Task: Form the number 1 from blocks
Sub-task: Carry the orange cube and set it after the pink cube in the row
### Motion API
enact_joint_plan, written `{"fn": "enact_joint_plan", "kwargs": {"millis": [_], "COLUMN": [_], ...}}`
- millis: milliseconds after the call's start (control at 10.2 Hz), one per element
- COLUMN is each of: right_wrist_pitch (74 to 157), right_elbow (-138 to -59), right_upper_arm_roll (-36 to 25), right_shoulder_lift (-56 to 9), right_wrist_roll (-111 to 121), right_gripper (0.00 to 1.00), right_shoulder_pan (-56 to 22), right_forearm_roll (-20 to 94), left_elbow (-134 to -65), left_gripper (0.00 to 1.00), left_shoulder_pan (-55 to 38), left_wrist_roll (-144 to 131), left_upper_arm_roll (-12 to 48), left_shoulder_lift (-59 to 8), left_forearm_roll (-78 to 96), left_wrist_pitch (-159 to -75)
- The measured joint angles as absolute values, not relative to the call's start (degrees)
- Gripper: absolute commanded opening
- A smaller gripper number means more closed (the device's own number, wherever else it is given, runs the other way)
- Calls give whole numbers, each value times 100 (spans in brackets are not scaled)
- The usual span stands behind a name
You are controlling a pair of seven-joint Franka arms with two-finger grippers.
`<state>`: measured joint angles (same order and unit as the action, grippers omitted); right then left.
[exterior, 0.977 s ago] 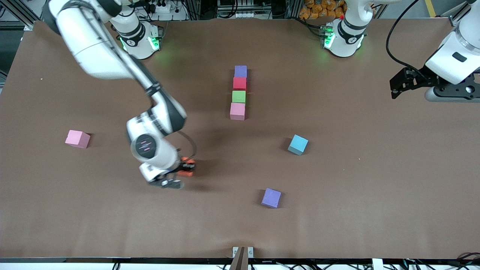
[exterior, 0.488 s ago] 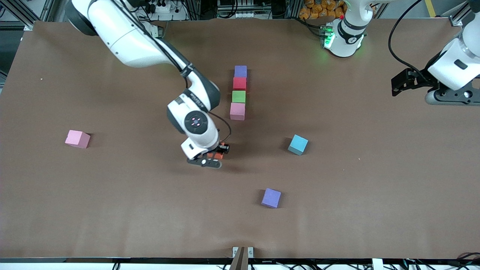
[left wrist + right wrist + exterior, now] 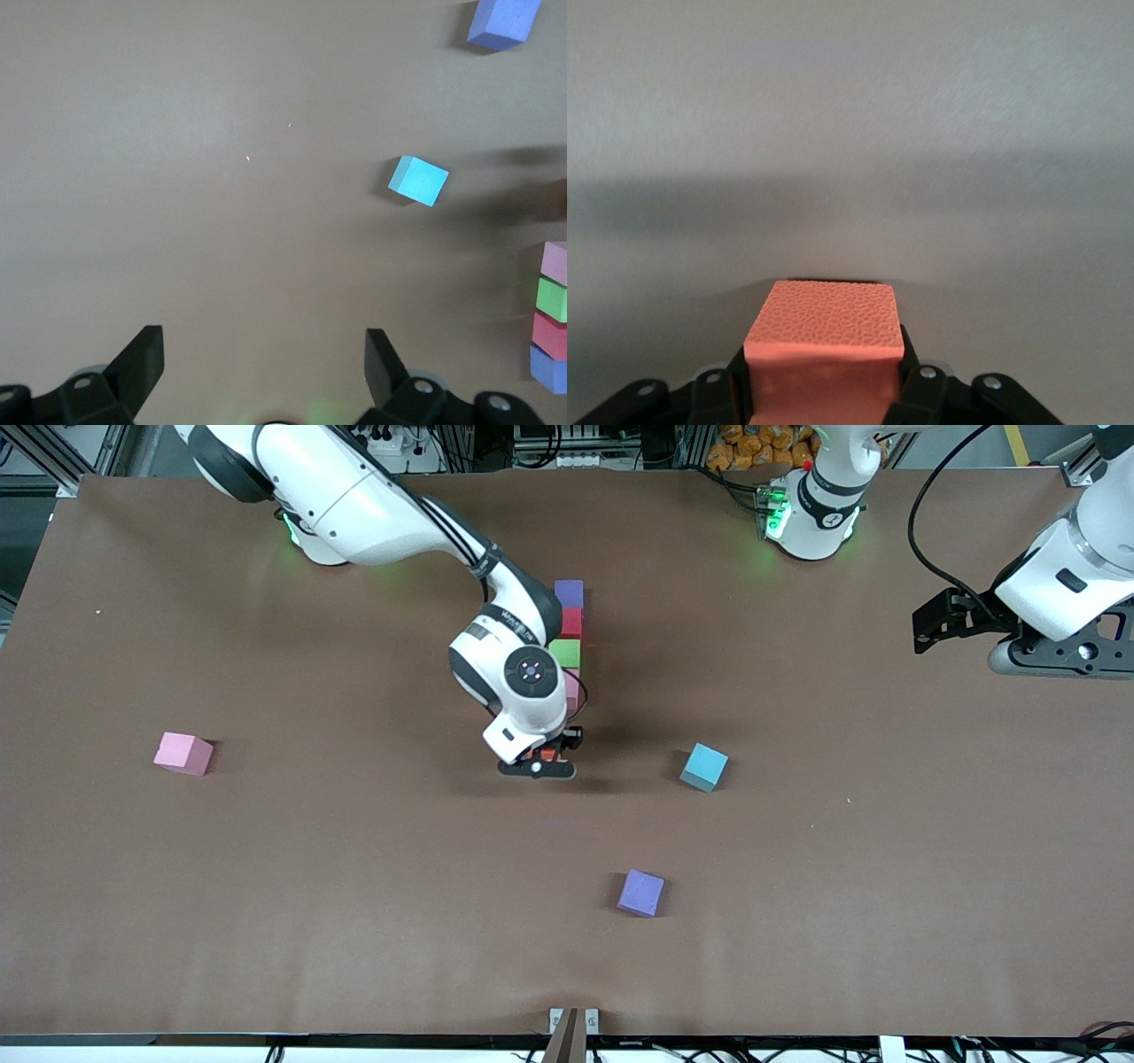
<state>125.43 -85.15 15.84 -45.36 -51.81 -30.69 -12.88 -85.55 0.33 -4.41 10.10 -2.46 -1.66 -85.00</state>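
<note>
A column of blocks lies mid-table: purple (image 3: 569, 592), red (image 3: 575, 622), green (image 3: 564, 653), then pink (image 3: 575, 691), which the right arm partly hides. My right gripper (image 3: 540, 764) hangs over the table just past the column's pink end and is shut on an orange block (image 3: 546, 755). In the right wrist view the orange block (image 3: 824, 341) fills the gap between the fingers. Loose blocks lie apart: pink (image 3: 183, 753), light blue (image 3: 704, 766) and purple (image 3: 640, 892). My left gripper (image 3: 926, 631) waits open and holding nothing over the left arm's end of the table.
The left wrist view shows the light blue block (image 3: 418, 180), the loose purple block (image 3: 503, 22) and the column's pink block (image 3: 555, 263) at the picture's edge. Bare brown table (image 3: 310, 886) lies around the loose blocks.
My right arm has carried the orange block from the right arm's side of the table to the column's pink end. The left arm has barely shifted.
</note>
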Motion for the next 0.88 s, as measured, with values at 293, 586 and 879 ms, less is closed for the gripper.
{"fn": "enact_joint_plan", "kwargs": {"millis": [293, 586, 879], "right_wrist_pitch": [12783, 12816, 12860], "right_elbow": [-8674, -8691, -8745], "right_upper_arm_roll": [1581, 1582, 1589], "right_shoulder_lift": [-4518, -4515, -4491], "right_wrist_roll": [-5209, -5232, -5257], "right_gripper": [0, 0, 0], "right_shoulder_pan": [-3162, -3163, -3172], "right_forearm_roll": [-1394, -1394, -1398], "left_elbow": [-8554, -8554, -8556], "left_gripper": [100, 100, 100], "left_shoulder_pan": [9, 11, 73], "left_wrist_roll": [-442, -477, -479], "left_upper_arm_roll": [1050, 1079, 1041], "left_shoulder_lift": [-246, -246, -269], "left_forearm_roll": [-120, -115, -115], "left_wrist_pitch": [-8594, -8605, -8639]}}
